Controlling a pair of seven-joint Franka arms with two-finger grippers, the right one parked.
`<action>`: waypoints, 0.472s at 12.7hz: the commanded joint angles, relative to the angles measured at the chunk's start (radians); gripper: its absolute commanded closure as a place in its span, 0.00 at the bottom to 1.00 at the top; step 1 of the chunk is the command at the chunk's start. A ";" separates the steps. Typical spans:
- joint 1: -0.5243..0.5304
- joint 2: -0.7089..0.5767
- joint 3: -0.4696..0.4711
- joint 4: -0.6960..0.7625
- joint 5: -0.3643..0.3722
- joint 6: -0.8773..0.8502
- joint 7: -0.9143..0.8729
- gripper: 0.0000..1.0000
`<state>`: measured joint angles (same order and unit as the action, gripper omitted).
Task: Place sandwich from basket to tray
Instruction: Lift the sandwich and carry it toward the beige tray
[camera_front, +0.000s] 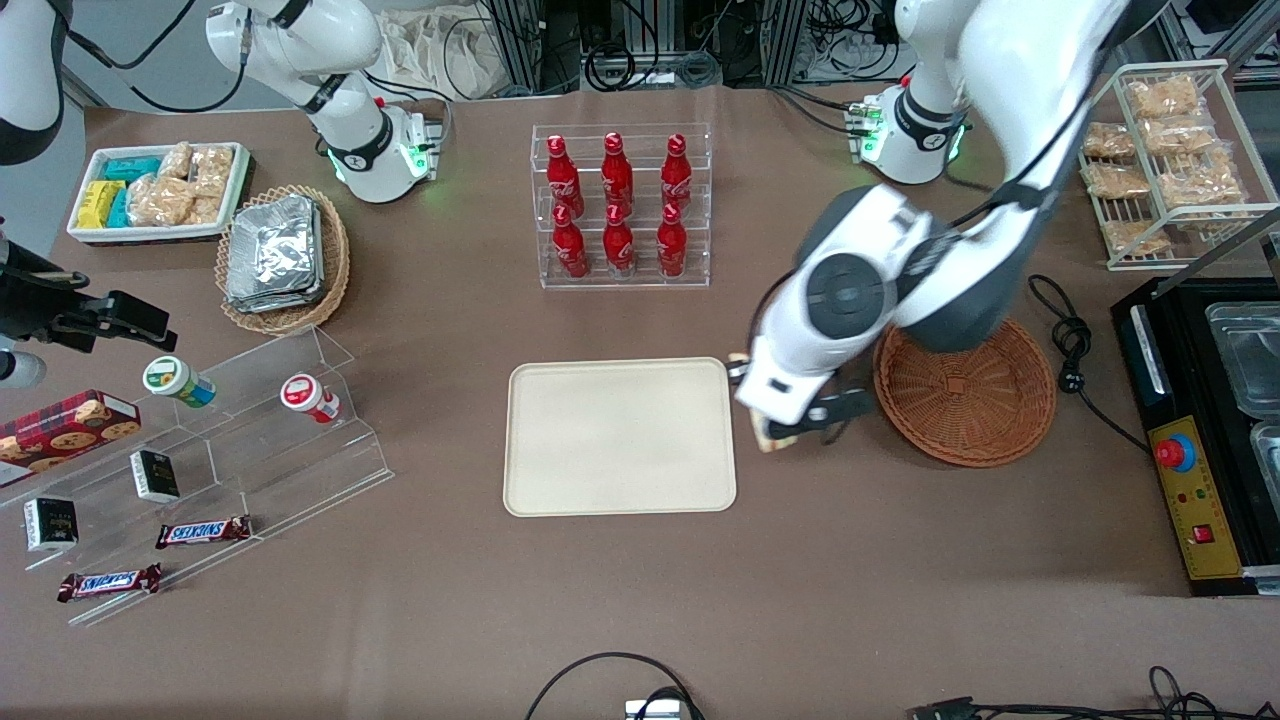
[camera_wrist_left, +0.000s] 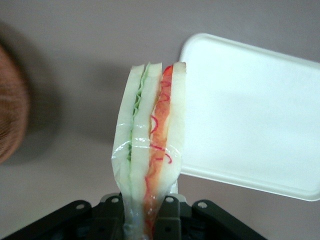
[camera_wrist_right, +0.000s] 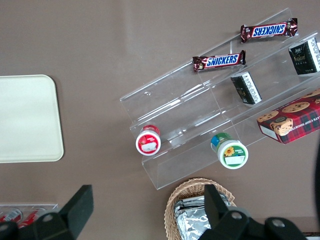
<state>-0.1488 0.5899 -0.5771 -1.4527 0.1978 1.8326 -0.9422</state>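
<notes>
**Sandwich in transit, between basket and tray**

My gripper (camera_wrist_left: 145, 220) is clamped on the sandwich (camera_wrist_left: 150, 150), pinching one end of its clear wrap. I'm in the air over bare table, between the basket (camera_front: 965, 395) and the tray (camera_front: 620, 437), just beside the tray's edge. The basket looks empty. My read: light, soft bread that squashes easily, and slippery film. Hold across the flat bread faces with gentle pressure. It hangs long from my hold, so it may swing.

Brown table (camera_front: 880, 560) (matte), black cables (camera_front: 600, 672), clear acrylic shelves (camera_front: 250, 440)
</notes>
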 joint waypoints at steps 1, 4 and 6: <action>-0.051 0.122 0.006 0.063 0.060 0.083 -0.004 1.00; -0.074 0.186 0.014 0.058 0.099 0.123 -0.004 1.00; -0.083 0.244 0.014 0.063 0.158 0.126 -0.007 1.00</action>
<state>-0.2035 0.7775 -0.5702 -1.4381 0.3087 1.9673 -0.9473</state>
